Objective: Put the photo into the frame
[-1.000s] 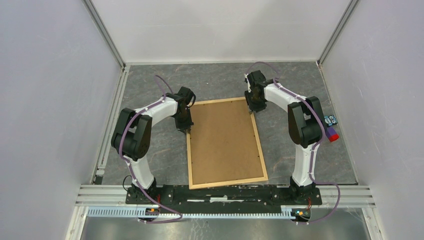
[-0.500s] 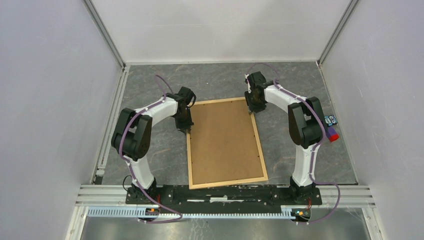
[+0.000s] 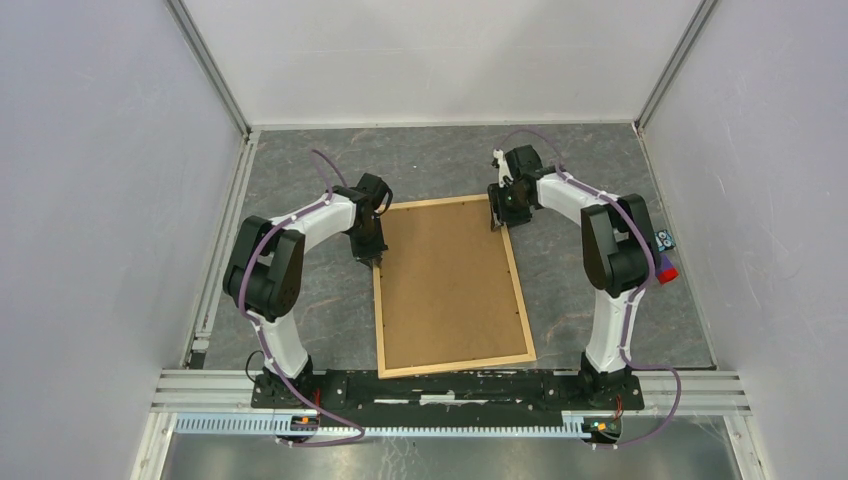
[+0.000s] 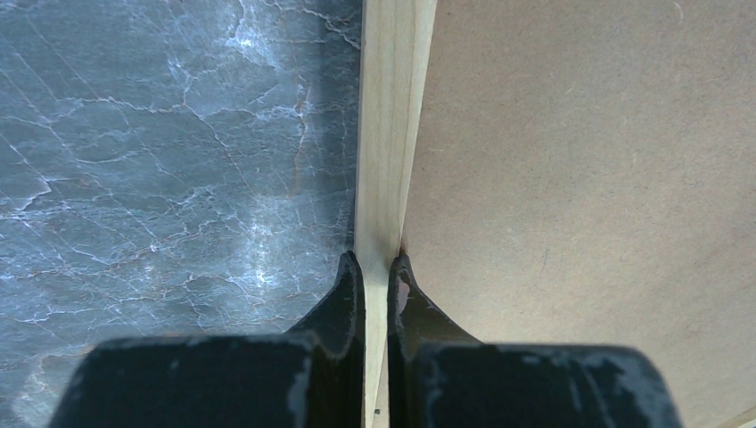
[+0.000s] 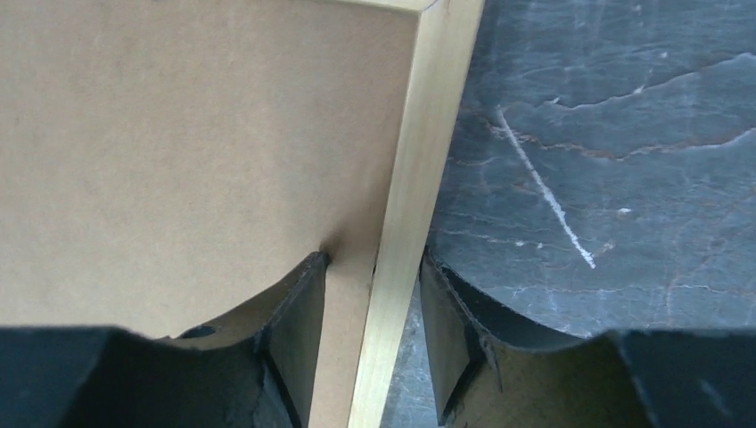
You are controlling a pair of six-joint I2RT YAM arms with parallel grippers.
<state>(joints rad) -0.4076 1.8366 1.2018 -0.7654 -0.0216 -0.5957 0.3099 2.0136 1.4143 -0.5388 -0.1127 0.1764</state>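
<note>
The frame (image 3: 523, 300) of thin light wood lies flat on the grey table, with a plain brown board (image 3: 450, 285) filling it face up. The photo is hidden. My left gripper (image 3: 377, 260) is shut on the frame's left rail (image 4: 392, 134), its fingertips (image 4: 349, 267) pressed against both sides of the strip. My right gripper (image 3: 500, 222) straddles the right rail (image 5: 423, 152) near the far right corner. It stands open, with a gap on the board side of the strip. One of its fingers (image 5: 303, 294) hangs over the board (image 5: 196, 134).
A small blue and red object (image 3: 664, 262) sits by the right wall, next to the right arm's elbow. White walls close in the table on three sides. An aluminium rail (image 3: 450, 385) with the arm bases runs along the near edge.
The right wrist has shifted slightly to the right and turned at the frame's far right corner. The left arm and the frame have not moved.
</note>
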